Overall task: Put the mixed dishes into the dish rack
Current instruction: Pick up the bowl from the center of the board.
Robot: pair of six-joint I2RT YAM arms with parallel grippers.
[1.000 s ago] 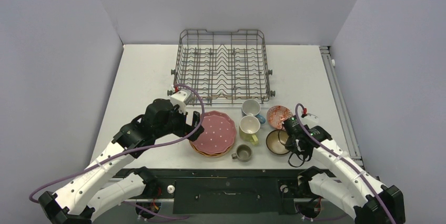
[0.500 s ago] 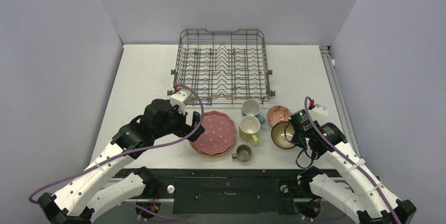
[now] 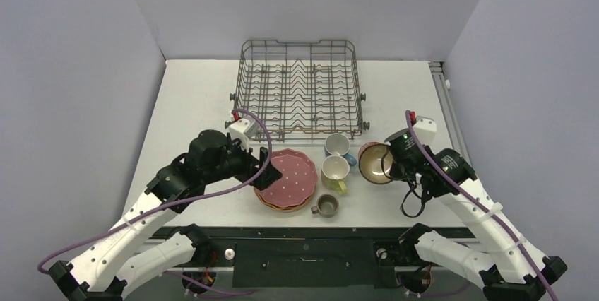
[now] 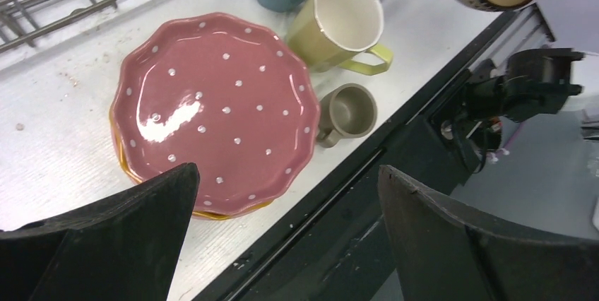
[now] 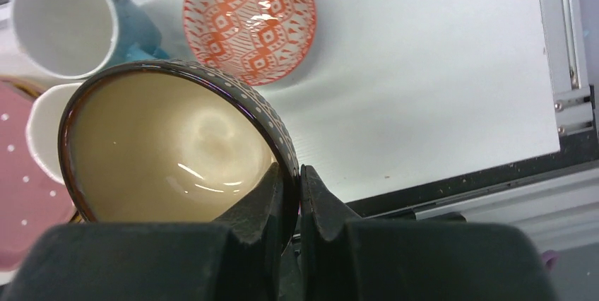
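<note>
One dark brown bowl [image 5: 169, 138], rim pinched in the right gripper [image 5: 292, 181], tilts mouth leftward; left gripper [image 4: 282, 181] gapes wide.

The scene is lit brightly and evenly from above; glare is seen on the pink plate [image 4: 212, 110] and inside the dark brown bowl [image 5: 169, 145], and only soft shadows are cast
</note>
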